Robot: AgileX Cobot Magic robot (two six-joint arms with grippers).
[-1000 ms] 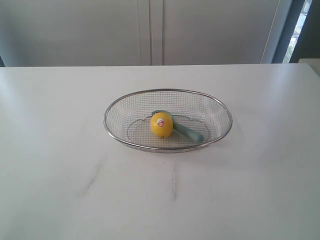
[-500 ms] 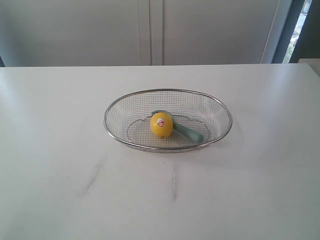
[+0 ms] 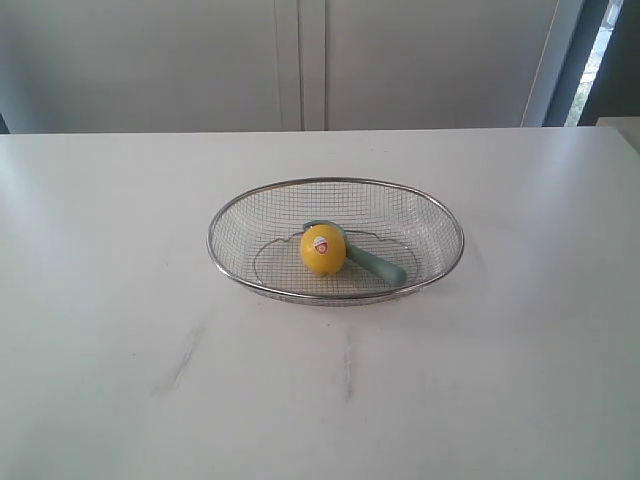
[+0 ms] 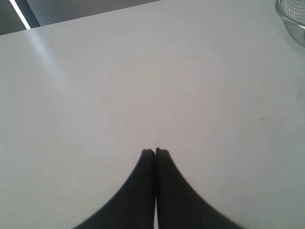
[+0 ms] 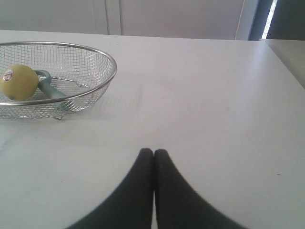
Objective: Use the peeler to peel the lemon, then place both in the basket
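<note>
The left gripper [image 4: 155, 151] has its two dark fingers pressed together with only a hairline seam between them, and it holds nothing, hanging over bare tabletop. The right gripper [image 5: 153, 151] is likewise fully closed and empty, well apart from the basket [image 3: 335, 299]. The white table [image 3: 120, 300] is smooth, with a few faint grey streaks near its front edge. Behind it stand pale panelled doors [image 3: 300, 60], and a bright strip of window [image 3: 600, 50] shows at the far right. The basket sits near the table's middle, its long axis running left to right in the exterior view. Inside it the lemon [image 3: 323, 250] rests with its sticker [image 3: 321, 243] facing the camera. The peeler [image 3: 378, 264] lies touching the lemon, its head tucked behind the fruit and its handle slanting toward the basket's front right.
</note>
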